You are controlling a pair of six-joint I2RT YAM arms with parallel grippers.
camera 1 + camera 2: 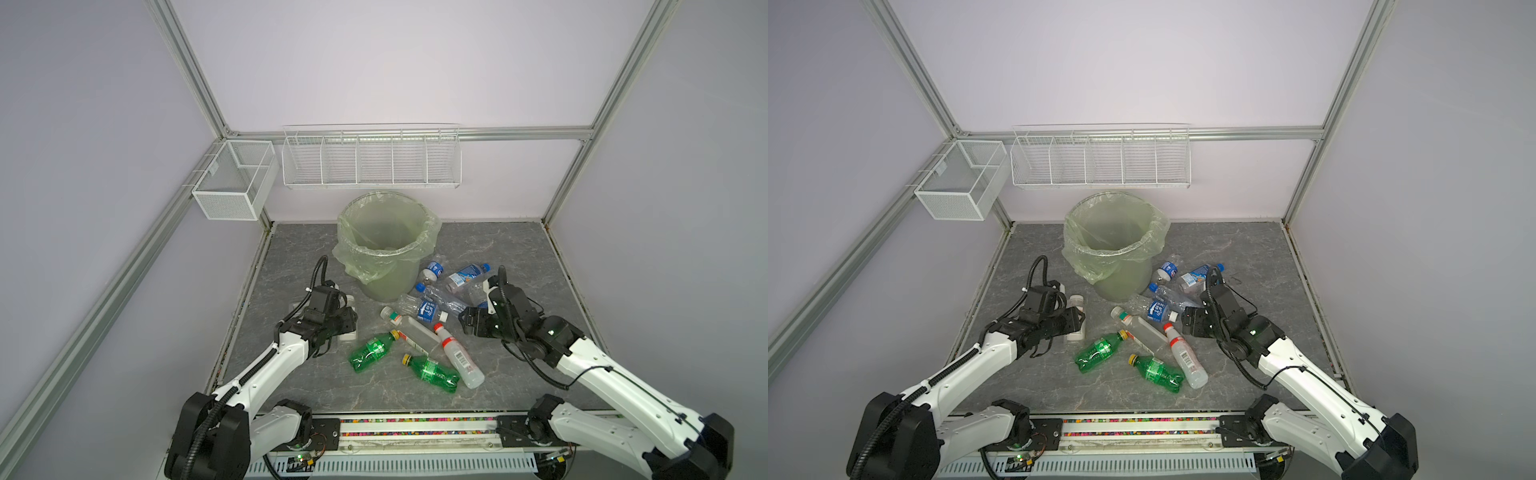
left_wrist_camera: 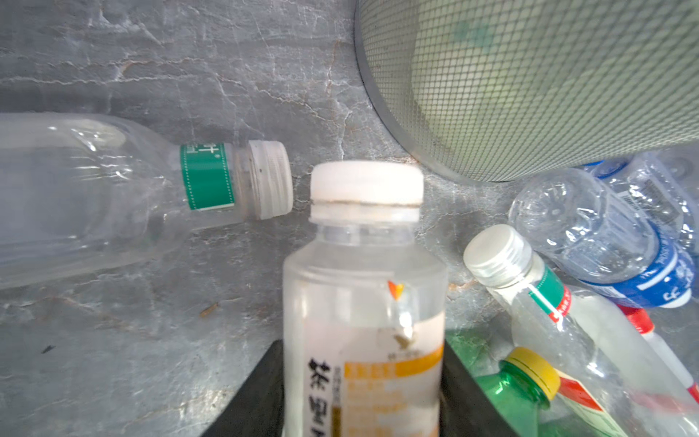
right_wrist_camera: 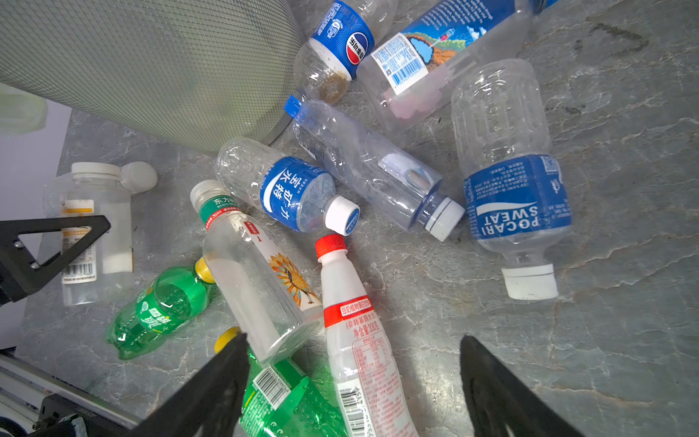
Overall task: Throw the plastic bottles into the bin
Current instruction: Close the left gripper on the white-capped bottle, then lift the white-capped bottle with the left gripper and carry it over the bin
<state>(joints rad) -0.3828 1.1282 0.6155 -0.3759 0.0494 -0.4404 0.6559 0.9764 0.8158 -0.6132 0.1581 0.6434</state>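
bin: round pale-green mesh-walled bucket, green bag folded over rim, upright, 12 o'clock of the bottle heap
blue-label bottles: clear, lying heaped at 4 o'clock of bin, just beside its base
green bottles: two, yellow caps, lying at 6 o'clock of bin
red-cap bottle: whitish, lying just beside one green
orange-label bottle: clear, white cap, 8 o'clock of bin

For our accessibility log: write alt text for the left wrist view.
A white-capped bottle with an orange label sits gripped between the black jaws of the left gripper, cap toward the mesh-walled bin. On the grey marbled table around it lie a clear bottle with a green neck band, a blue-labelled bottle and a green bottle with a yellow cap.
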